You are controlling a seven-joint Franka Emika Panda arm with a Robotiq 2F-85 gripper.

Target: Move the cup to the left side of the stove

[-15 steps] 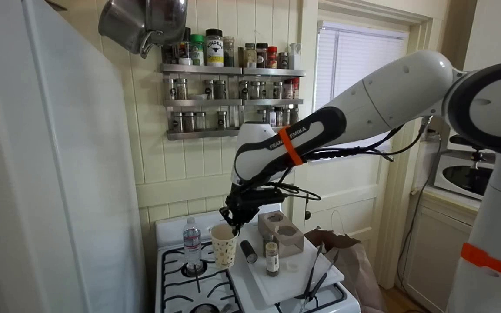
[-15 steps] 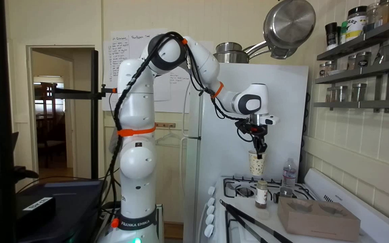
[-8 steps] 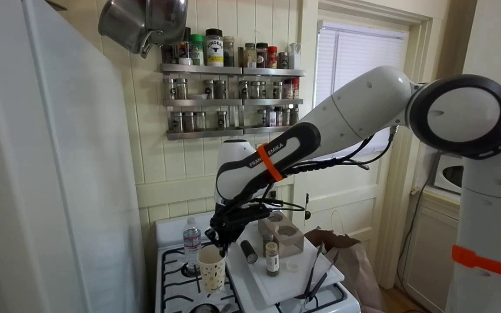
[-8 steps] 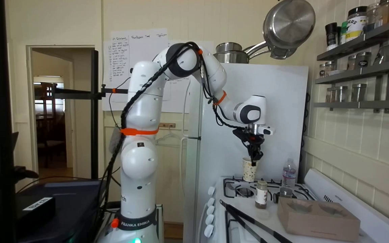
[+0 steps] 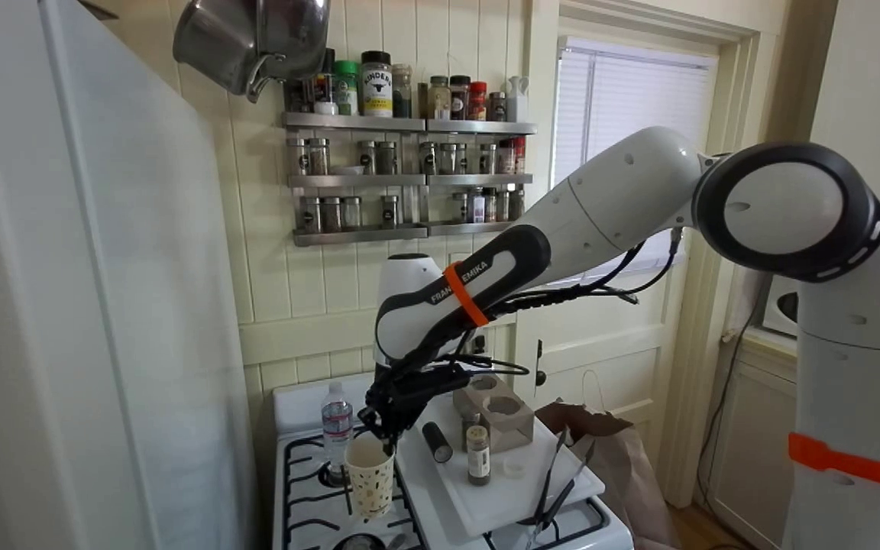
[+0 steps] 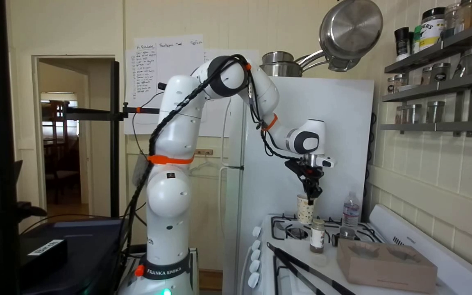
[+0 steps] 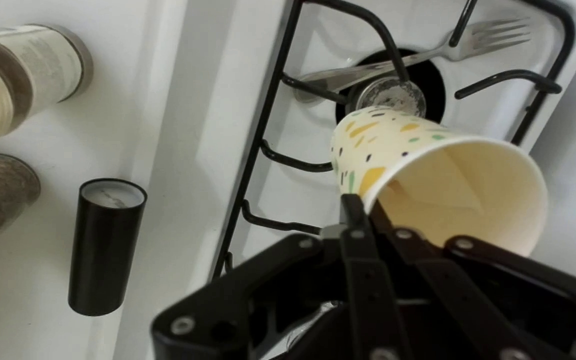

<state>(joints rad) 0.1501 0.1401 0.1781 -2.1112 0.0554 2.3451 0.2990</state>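
The pale paper cup (image 5: 370, 481) with yellow, green and dark flecks hangs upright or nearly so over the left burners of the white stove (image 5: 418, 496). It also shows in an exterior view (image 6: 305, 212), beyond a spice jar. My gripper (image 7: 366, 205) is shut on the cup's wall at the rim, one finger inside and one outside. In the wrist view the cup (image 7: 393, 135) tilts in the picture, its base over a burner with a fork (image 7: 488, 40). Whether its base touches the black grate (image 7: 253, 145) I cannot tell.
A clear water bottle (image 5: 337, 428) stands behind the cup. A white board (image 5: 478, 504) holds a spice jar (image 5: 478, 458), black tongs (image 5: 554, 489) and a cardboard holder (image 5: 509, 416). A black cylinder (image 7: 105, 250) lies on the board. The fridge (image 5: 142, 305) stands at the left.
My gripper has lowered the cup and carried it toward the fridge. Most of this motion came in the first half second; since then it has sunk slightly.
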